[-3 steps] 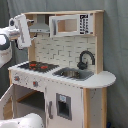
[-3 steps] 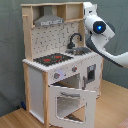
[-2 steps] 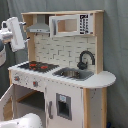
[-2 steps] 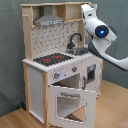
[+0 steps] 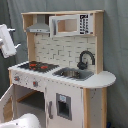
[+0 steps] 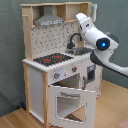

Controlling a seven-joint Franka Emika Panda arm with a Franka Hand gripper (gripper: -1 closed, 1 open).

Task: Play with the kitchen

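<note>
Gripper first: it shows at the left edge of the first exterior view, wide open and holding nothing. Also showing is the white arm [image 6: 97, 40], its blue-lit joint hanging in front of the upper right part of the kitchen [image 6: 55, 75] in the second exterior view. In the first exterior view, a white piece of the arm [image 5: 7, 41] sits at 9 o'clock, just apart from the toy's side panel.

Now the kitchen itself: it fills the middle of both exterior views, standing upright on a wooden floor [image 6: 112, 107]. Grey range hood [image 5: 39, 26] up at 11 o'clock in the first exterior view, pegboard back below it, black faucet [image 5: 85, 59] arching over the sink [image 5: 72, 73]. Red-ringed hob [image 5: 37, 65] lies beside the sink on the worktop [image 5: 102, 79], with knobs on the panel under it.

And the oven door [image 6: 70, 102] is swung out sideways and open in the second exterior view, its window upright and facing outward at 6 o'clock.
</note>
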